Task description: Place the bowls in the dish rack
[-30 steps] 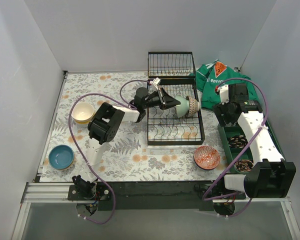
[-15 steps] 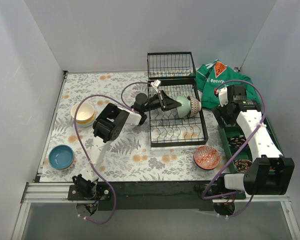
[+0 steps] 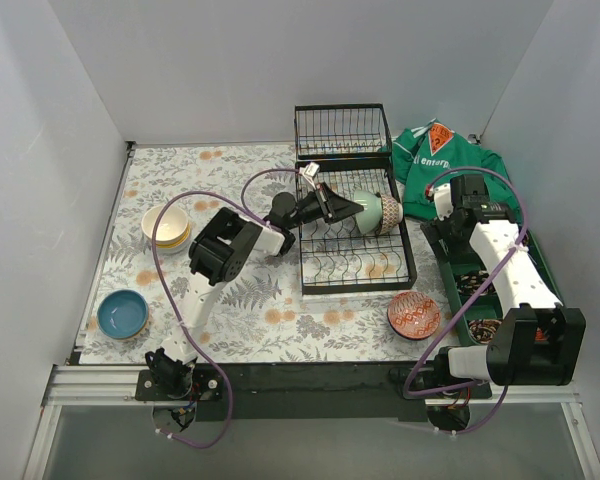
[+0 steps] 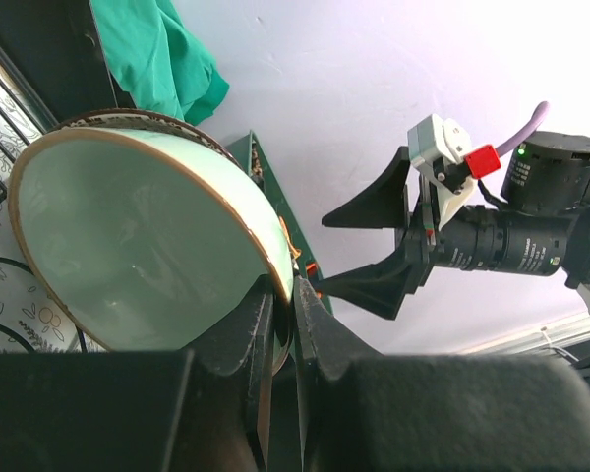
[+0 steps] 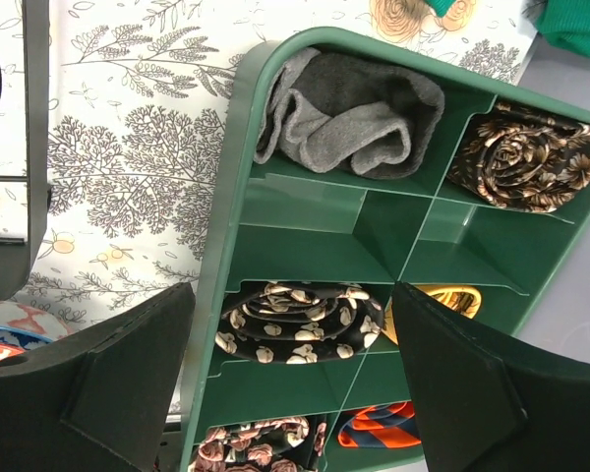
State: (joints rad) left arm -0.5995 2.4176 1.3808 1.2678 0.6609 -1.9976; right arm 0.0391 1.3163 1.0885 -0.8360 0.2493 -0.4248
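The left hand (image 3: 332, 207) is shut tight on the rim of the green bowl (image 3: 364, 211), which stands on edge in a slot of the rack (image 3: 352, 286). In the wrist view its fingers (image 4: 244, 329) pinch the lip, one inside the bowl and one outside. Just behind it in the same row stands a patterned bowl (image 3: 386, 212), so close that I cannot tell whether the two touch. The right hand (image 5: 290, 295) is wide open with nothing in it, over the green tray (image 5: 238, 187), well apart from the rack. Three more lots wait on the table (image 3: 250, 310): a red bowl (image 3: 414, 314) near the rack's front corner, a blue bowl (image 3: 123, 313) at the near left, and a stack of cream bowls (image 3: 167, 226) further back. These bowls look glazed, so they are likely stiff, fairly heavy for their size, slippery and easily chipped against wire or each other. The rim is probably the best place to hold them, gripped firmly so that the bowl does not swing, and lowered gently into the slot.
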